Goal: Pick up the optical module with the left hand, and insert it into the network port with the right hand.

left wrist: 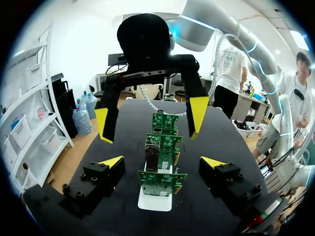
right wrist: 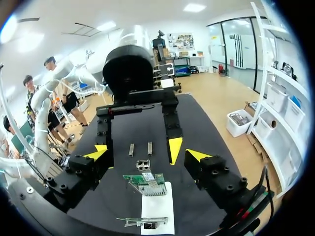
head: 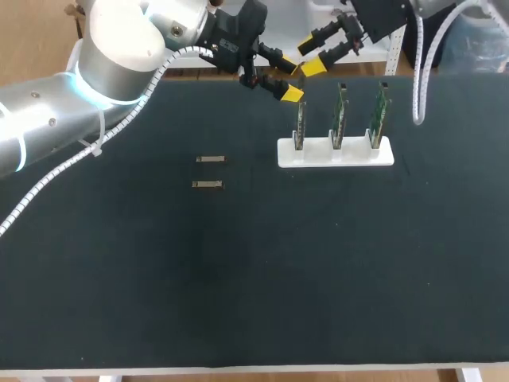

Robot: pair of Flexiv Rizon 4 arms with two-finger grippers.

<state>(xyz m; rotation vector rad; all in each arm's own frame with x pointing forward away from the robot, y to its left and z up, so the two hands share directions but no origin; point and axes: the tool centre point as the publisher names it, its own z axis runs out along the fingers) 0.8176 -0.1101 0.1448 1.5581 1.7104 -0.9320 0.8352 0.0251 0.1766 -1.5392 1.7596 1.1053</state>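
Two small silver optical modules [head: 211,159] [head: 207,185] lie flat on the dark table, left of a white holder [head: 350,155] with three upright green boards. My left gripper [head: 293,81] hovers open over the leftmost board [head: 301,127], holding nothing. My right gripper [head: 310,56] hangs open just behind it, also empty. In the left wrist view my left gripper [left wrist: 162,161] looks along the row of boards, and the right gripper [left wrist: 151,119] faces it above them. A silver metal piece [left wrist: 151,156] sits at the near board's port; I cannot tell whether it is a module.
The white holder [right wrist: 158,206] lies under my right gripper [right wrist: 147,155], with the left gripper [right wrist: 138,149] facing it. Both loose modules [right wrist: 131,150] [right wrist: 149,148] lie left of the holder. Bare dark mat [head: 254,286] stretches to the front edge.
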